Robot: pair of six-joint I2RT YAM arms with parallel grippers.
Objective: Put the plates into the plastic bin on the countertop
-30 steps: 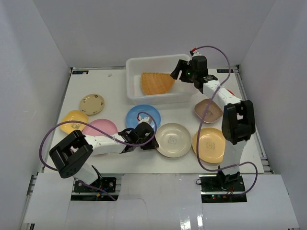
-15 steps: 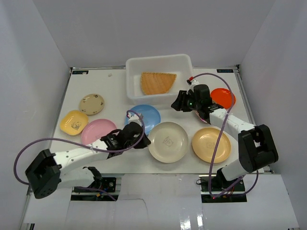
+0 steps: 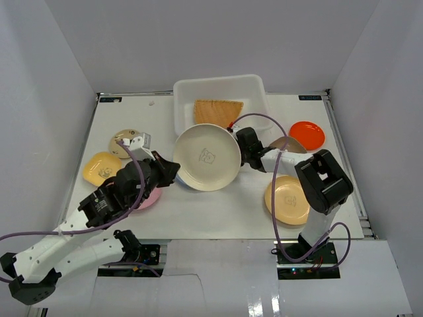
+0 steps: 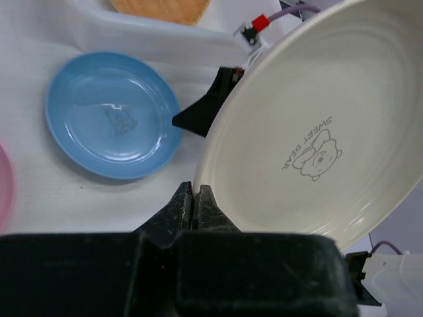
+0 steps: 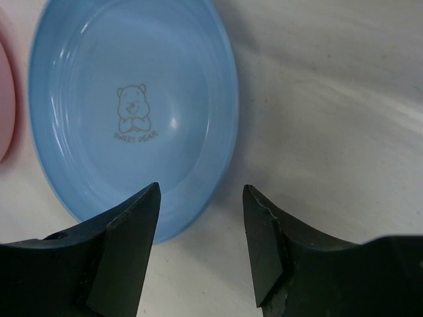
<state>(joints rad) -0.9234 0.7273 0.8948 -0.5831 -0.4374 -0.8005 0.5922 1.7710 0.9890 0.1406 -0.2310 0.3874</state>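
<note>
My left gripper (image 4: 196, 192) is shut on the rim of a cream plate (image 4: 310, 132), which it holds tilted above the countertop (image 3: 225, 211), in front of the plastic bin (image 3: 185, 92). A wicker tray (image 3: 217, 111) lies in the bin. Under the cream plate (image 3: 206, 157) rests a blue plate (image 5: 132, 112). My right gripper (image 5: 201, 198) is open low over the blue plate's edge, one finger above the rim and the other above bare countertop. From the top view, my left gripper (image 3: 170, 173) and my right gripper (image 3: 242, 150) flank the cream plate.
Yellow (image 3: 101, 167), beige (image 3: 125, 142) and pink (image 3: 149, 197) plates lie on the left. Orange (image 3: 307, 135), brown (image 3: 289, 145) and peach (image 3: 287, 199) plates lie on the right. Grey-white walls enclose the table on three sides.
The left gripper has closed on the cream plate and lifted it off the countertop toward the bin. The right arm has swung from the bin down to the blue plate.
</note>
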